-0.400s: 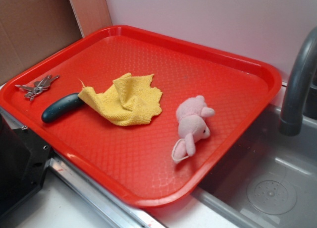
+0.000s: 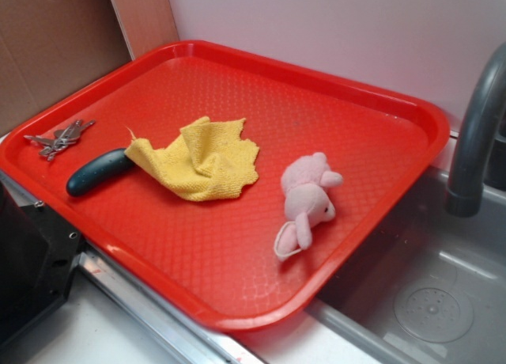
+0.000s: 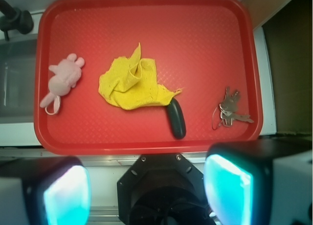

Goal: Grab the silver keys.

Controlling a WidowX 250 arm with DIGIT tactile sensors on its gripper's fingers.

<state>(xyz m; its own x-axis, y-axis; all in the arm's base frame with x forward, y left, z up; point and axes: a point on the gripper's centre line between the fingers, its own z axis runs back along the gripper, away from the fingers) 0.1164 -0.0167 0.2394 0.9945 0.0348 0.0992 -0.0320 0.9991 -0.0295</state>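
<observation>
The silver keys (image 2: pixel 59 138) lie flat on the red tray (image 2: pixel 332 95) at its left edge, close to the rim. In the wrist view the keys (image 3: pixel 229 109) are at the tray's right side. A dark oblong object (image 2: pixel 99 172) lies just beside them, partly under a yellow cloth (image 2: pixel 202 158). My gripper (image 3: pixel 146 193) is open and empty, high above and outside the tray's near edge; its two pads (image 3: pixel 230 188) stand wide apart. The gripper itself is not seen in the exterior view.
A pink plush toy (image 2: pixel 307 199) lies on the tray's right part. A grey faucet (image 2: pixel 474 142) and a metal sink (image 2: pixel 427 301) are to the right. A black robot base (image 2: pixel 32 261) sits at the tray's lower left. Cardboard wall stands behind.
</observation>
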